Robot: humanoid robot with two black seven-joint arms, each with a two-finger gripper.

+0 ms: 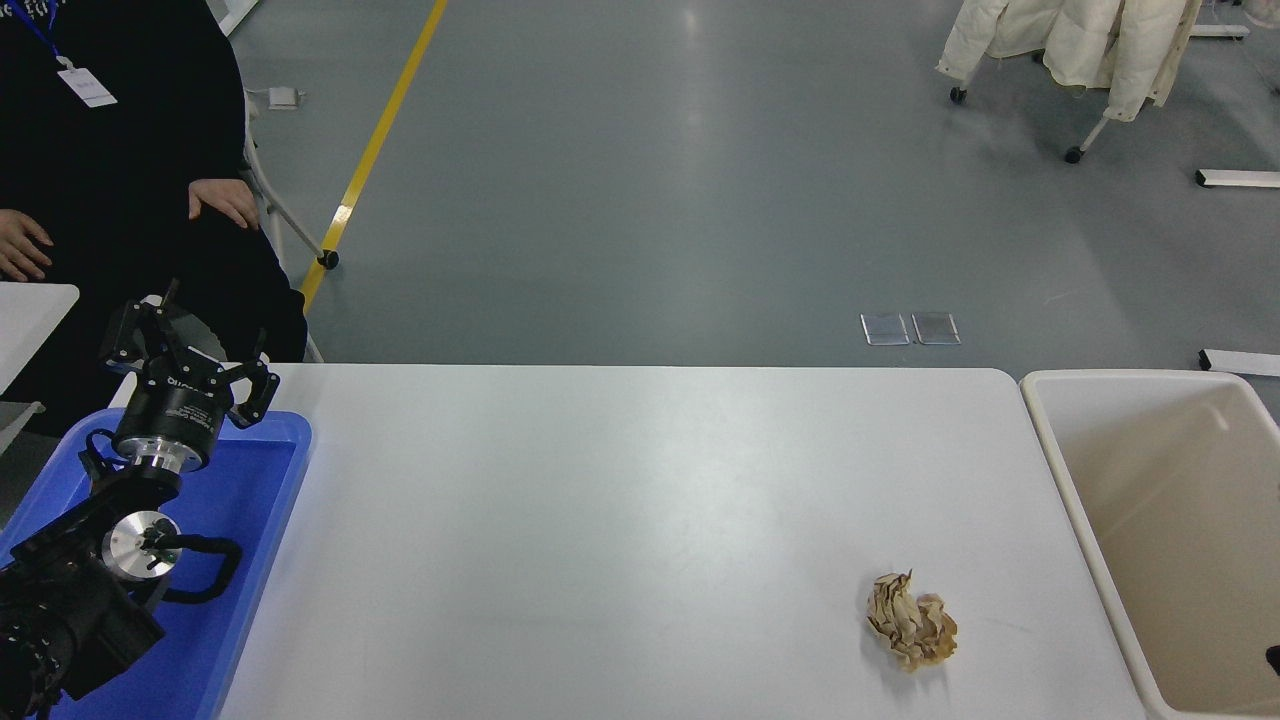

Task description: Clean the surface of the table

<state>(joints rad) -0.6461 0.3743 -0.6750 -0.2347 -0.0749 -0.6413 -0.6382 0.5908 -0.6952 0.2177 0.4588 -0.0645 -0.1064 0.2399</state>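
The white table surface (620, 500) fills the middle of the head view. A crumpled wad of brownish paper (911, 620) lies on it near the front right, close to the table's right edge. My left gripper (195, 355) is parked at the lower left above the blue tray (270, 520), its fingers spread open and empty. Only a small dark tip of my right arm (1272, 657) shows at the right edge, over the cream bin; its gripper is out of view.
A cream-coloured plastic bin (1060, 480) stands against the table's right end, and it holds nothing that shows. A person in dark clothes sits at the far left, one hand (225, 200) resting on a knee. A coat rack on wheels (1080, 50) stands far back right.
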